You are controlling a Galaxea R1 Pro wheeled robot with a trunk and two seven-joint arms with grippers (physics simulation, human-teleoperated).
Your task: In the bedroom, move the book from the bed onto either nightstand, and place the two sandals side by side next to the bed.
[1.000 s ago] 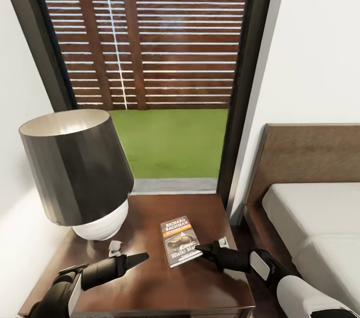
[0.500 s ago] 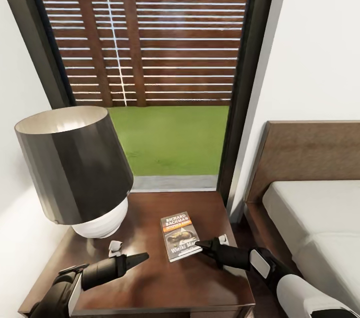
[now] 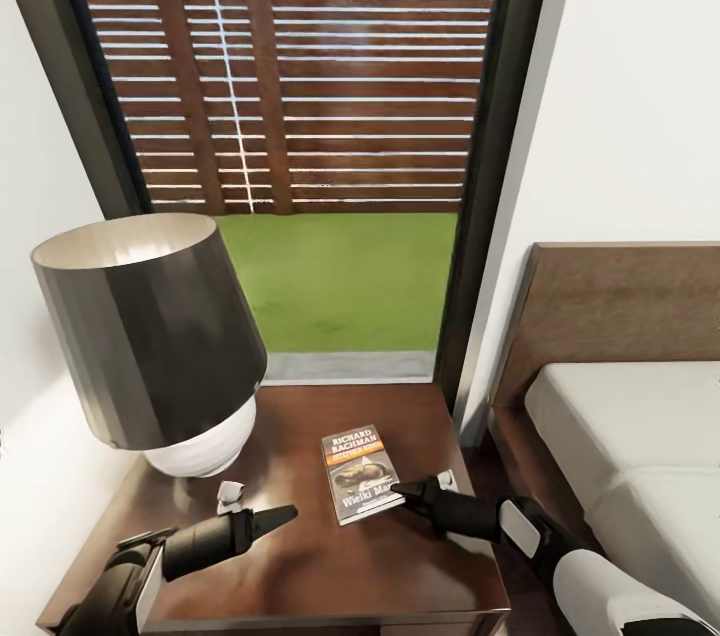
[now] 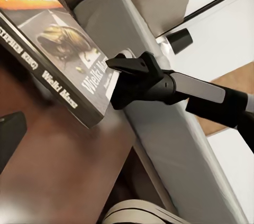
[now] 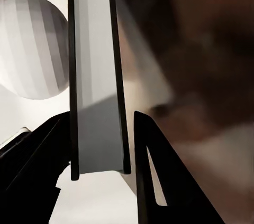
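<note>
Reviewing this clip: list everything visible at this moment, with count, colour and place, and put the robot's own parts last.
book: one, dark cover with white title and orange band, above the nightstand top, between the right gripper's fingers.
nightstand: one, dark reddish-brown wood, glossy top, between the wall and the bed.
lamp: one, dark grey shade on a white rounded base, on the nightstand's far corner by the wall.
bed: one, brown headboard with pale mattress, beside the nightstand.
window: one, dark frame, behind the nightstand, showing green grass and a brown slatted fence.
left gripper: one, black, over the nightstand top, holding nothing.
right gripper: one, black, its fingers either side of the book's edge; whether they press it cannot be told.
</note>
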